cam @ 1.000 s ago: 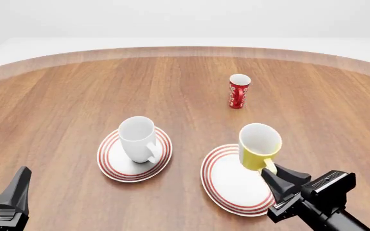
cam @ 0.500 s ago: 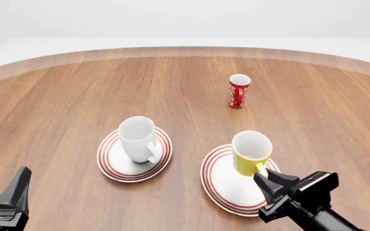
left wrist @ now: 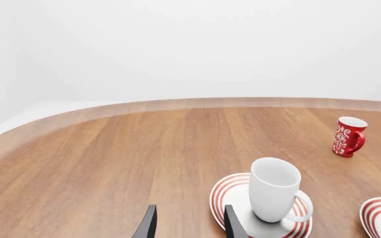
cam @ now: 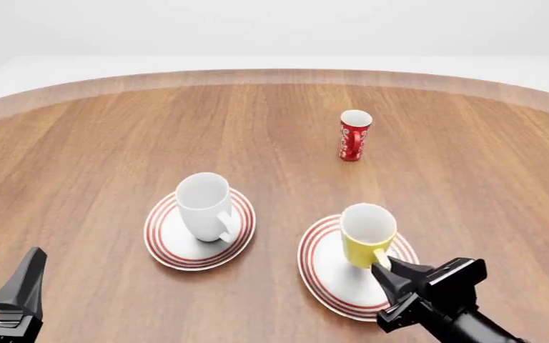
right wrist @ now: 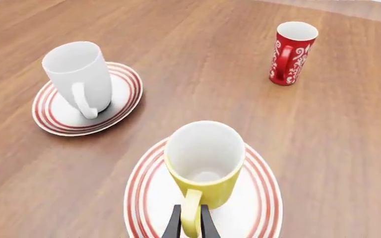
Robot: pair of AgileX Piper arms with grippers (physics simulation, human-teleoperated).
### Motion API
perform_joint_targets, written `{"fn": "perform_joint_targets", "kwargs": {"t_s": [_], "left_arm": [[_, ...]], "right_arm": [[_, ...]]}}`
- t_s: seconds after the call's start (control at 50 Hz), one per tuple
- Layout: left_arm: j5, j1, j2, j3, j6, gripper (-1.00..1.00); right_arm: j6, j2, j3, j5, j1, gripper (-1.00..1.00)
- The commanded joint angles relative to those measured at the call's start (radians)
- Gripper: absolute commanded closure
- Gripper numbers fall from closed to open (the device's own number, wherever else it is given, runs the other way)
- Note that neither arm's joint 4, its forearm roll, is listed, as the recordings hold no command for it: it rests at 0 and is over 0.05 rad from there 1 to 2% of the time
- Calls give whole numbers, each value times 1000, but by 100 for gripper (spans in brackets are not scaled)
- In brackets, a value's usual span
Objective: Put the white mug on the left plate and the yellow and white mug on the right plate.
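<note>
Your left gripper (cam: 8,296) is waiting low at the near left of the brown wooden worktop (cam: 94,150), its dark fingers (left wrist: 148,224) spread apart and holding nothing. The large plain white mug (cam: 206,206) is standing upright on the left red-ringed white plate (cam: 165,239). Further right, the small yellow and white mug (cam: 366,235) is sitting upright on the right red-ringed plate (cam: 322,268), with your right gripper (cam: 389,275) pinching its handle. A slim red printed cup (cam: 354,135) is standing well beyond.

White mug (cam: 205,206) upright on left plate (cam: 165,239); yellow and white mug (cam: 366,235) upright on right plate (cam: 327,275).
</note>
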Motion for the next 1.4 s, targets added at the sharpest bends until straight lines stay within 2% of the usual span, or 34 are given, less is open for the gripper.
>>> {"fn": "perform_joint_targets", "kwargs": {"t_s": [0.02, 0.5, 0.52, 0.7, 0.82, 0.92, 0.98, 1.12, 1.22, 1.28, 1.4], "left_arm": [[0, 0, 0, 0, 0, -100], [0, 0, 0, 0, 0, -100], [0, 0, 0, 0, 0, -100], [0, 0, 0, 0, 0, -100], [0, 0, 0, 0, 0, -100], [0, 0, 0, 0, 0, -100], [0, 0, 0, 0, 0, -100], [0, 0, 0, 0, 0, -100], [0, 0, 0, 0, 0, -100], [0, 0, 0, 0, 0, -100], [0, 0, 0, 0, 0, -100]], "right_arm": [[3, 91, 0, -72, 0, 100], [-2, 155, 0, -111, -3, 100], [-8, 153, 0, -108, -5, -100], [-2, 131, 0, -88, -10, -100], [2, 45, 0, -9, -15, -100], [5, -48, 0, 81, -18, -100], [5, -138, 0, 166, -20, -100], [5, -251, 0, 275, -22, -100], [-1, -383, 0, 401, -28, -100], [-4, -515, 0, 525, -33, -100], [-11, -632, 0, 627, -49, -100]]}}
